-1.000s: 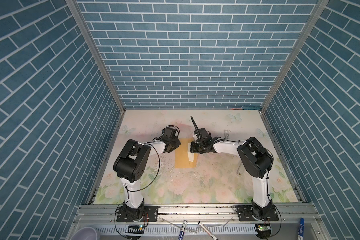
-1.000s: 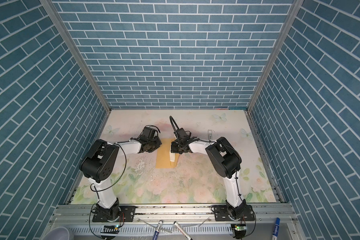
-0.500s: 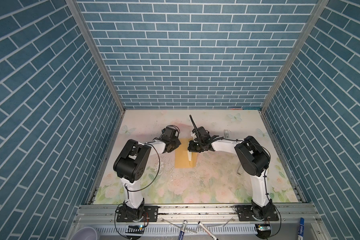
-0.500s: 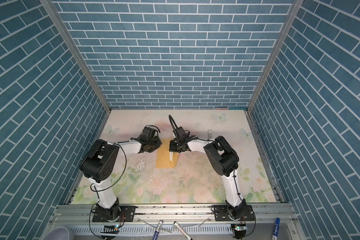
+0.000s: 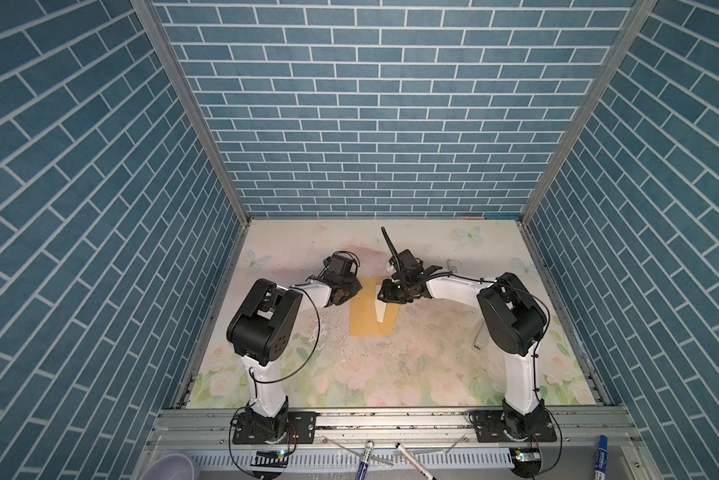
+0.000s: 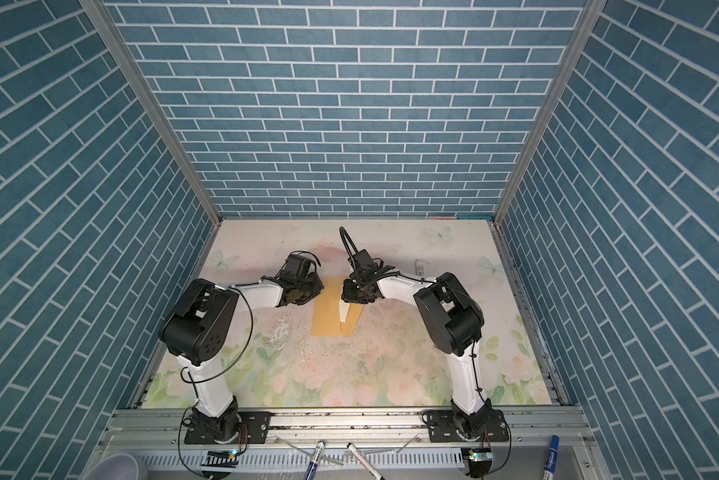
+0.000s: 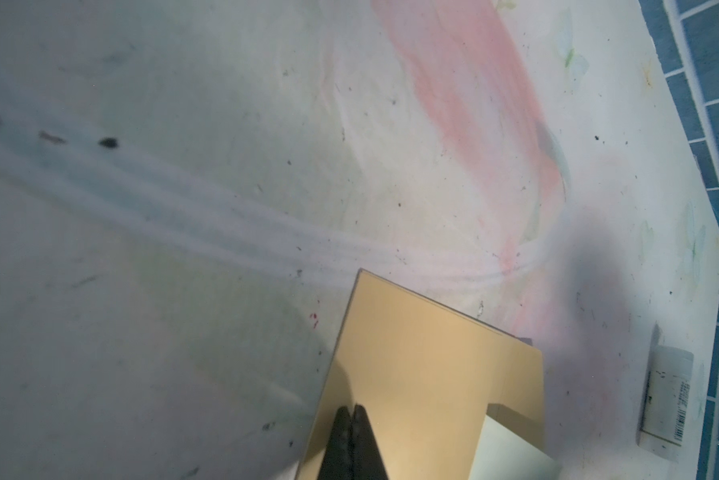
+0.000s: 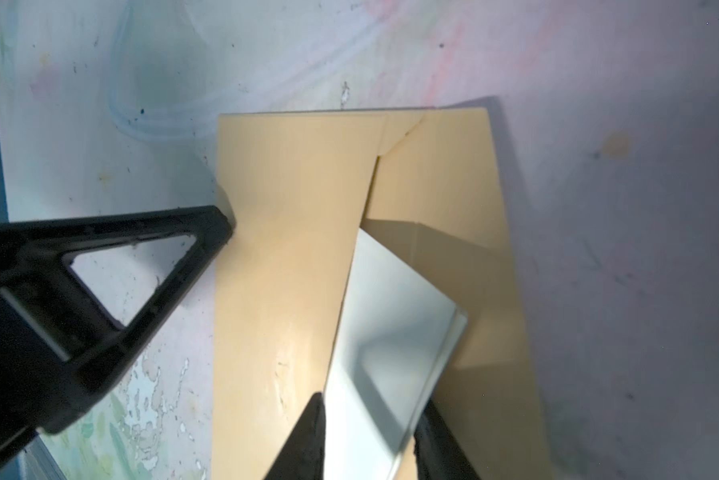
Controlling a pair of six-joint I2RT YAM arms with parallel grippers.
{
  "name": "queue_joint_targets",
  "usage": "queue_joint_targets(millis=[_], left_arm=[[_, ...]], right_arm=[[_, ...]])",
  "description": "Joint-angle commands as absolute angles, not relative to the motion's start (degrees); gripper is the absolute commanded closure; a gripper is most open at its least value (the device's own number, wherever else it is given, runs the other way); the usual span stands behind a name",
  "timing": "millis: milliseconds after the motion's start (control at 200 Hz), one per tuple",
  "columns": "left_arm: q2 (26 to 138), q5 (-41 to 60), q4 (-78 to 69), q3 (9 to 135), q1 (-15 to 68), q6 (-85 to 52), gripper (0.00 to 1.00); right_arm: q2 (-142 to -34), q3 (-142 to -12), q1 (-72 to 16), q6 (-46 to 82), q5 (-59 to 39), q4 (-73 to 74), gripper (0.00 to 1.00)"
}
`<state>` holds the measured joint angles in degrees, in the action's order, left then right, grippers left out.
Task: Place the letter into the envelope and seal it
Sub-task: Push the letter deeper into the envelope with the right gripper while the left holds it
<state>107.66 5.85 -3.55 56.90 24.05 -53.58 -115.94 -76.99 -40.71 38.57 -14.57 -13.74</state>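
The golden-tan envelope (image 5: 364,320) (image 6: 326,318) lies flat mid-table, its flap folded open toward the right. The pale folded letter (image 5: 380,306) (image 6: 342,311) (image 8: 386,332) sticks partly out of the envelope's mouth (image 8: 283,249). My right gripper (image 5: 384,296) (image 8: 370,419) is over the protruding end, its jaws apart with the letter between them. My left gripper (image 5: 358,286) (image 7: 354,411) is shut, and its tips press the envelope (image 7: 424,374) near its left edge. The left gripper's fingers (image 8: 218,226) also show at that edge in the right wrist view.
A small white tube (image 5: 453,264) (image 7: 665,399) lies behind the right arm. Another small pale object (image 5: 478,338) lies just left of that arm's elbow. Markers (image 5: 364,456) sit in the front tray. Blue brick walls close in three sides.
My right gripper slid a little left toward the envelope with the letter, then its jaws parted. The left gripper stayed put, shut on the envelope's edge.
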Motion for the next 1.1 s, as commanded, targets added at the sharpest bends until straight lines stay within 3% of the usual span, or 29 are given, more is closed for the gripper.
queue_joint_targets(millis=[0, 1095], left_arm=[[110.83, 6.33, 3.43, 54.29, 24.86, -53.53, 1.0], [110.87, 6.82, 3.25, 54.67, 24.84, -53.67, 1.0]], right_arm=[[-113.29, -77.62, -39.84, 38.29, -12.22, -18.03, 0.6], [-122.51, -82.3, -39.29, 44.38, -20.54, -12.47, 0.6]])
